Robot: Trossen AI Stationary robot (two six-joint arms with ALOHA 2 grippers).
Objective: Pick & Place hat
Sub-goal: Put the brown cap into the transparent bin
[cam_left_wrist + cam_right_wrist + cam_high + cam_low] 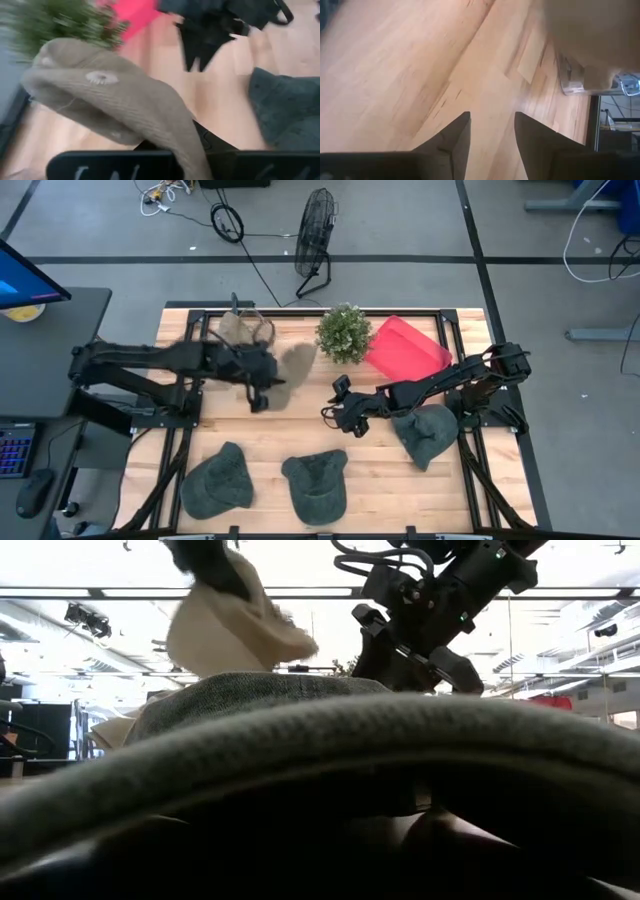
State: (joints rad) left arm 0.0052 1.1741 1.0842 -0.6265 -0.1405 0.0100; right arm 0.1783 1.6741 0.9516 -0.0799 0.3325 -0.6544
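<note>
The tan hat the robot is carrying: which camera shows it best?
The left wrist view: the tan hat fills it, stitching visible. The high view shows it small and blurred at the left gripper. The low view catches it hanging beyond a grey hat. The right wrist view shows a large tan blur.

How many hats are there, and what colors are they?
Gray-green hats: 3, one, another and a third, all lying on the table.
Tan hats: at least 2, one held up by the left tool and another in the clear bin.
Total: at least 5 hats.
</note>
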